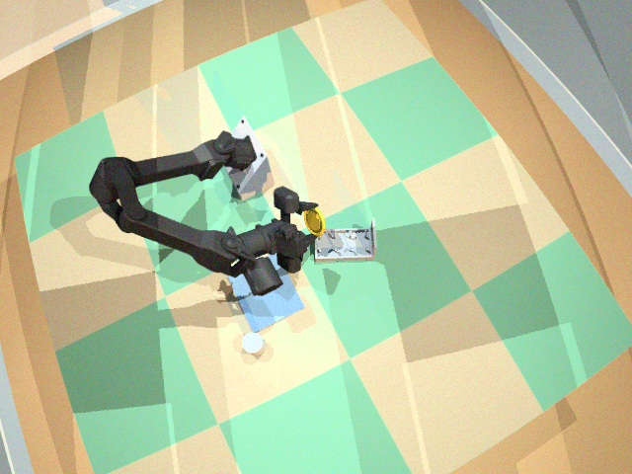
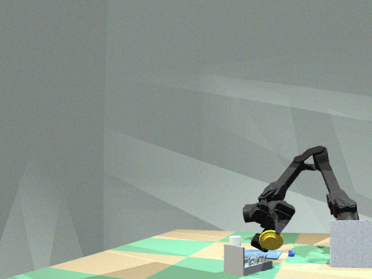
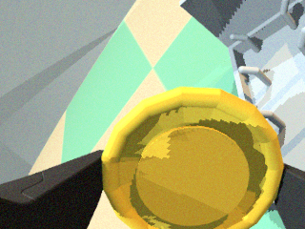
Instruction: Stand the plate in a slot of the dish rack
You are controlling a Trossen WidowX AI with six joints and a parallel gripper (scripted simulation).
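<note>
Our black pincer [image 1: 312, 221] [image 2: 268, 240] [image 3: 190, 167] grips the yellow plate [image 1: 314, 221] [image 2: 271, 240] [image 3: 193, 174] by opposite edges, the disc lying between its two fingers. We hold the plate steeply tilted above the tabletop [image 1: 438, 408] [image 2: 168, 255] [image 3: 97, 102], near the end of the grey dish rack [image 1: 344, 259] [image 2: 234, 259] [image 3: 242, 88] and outside its slots.

Around the dish rack [image 1: 343, 259] [image 2: 257, 267] [image 3: 241, 81], the end wall [image 1: 373, 233] [image 2: 233, 260] rises on the side farthest from the plate [image 1: 314, 221] [image 2: 271, 240] [image 3: 193, 174], blocking a low approach there. Curved rails [image 2: 257, 258] [image 3: 254, 72] stand up inside it, with narrow gaps between them. Above the rack's low long sides, the way in is open.
</note>
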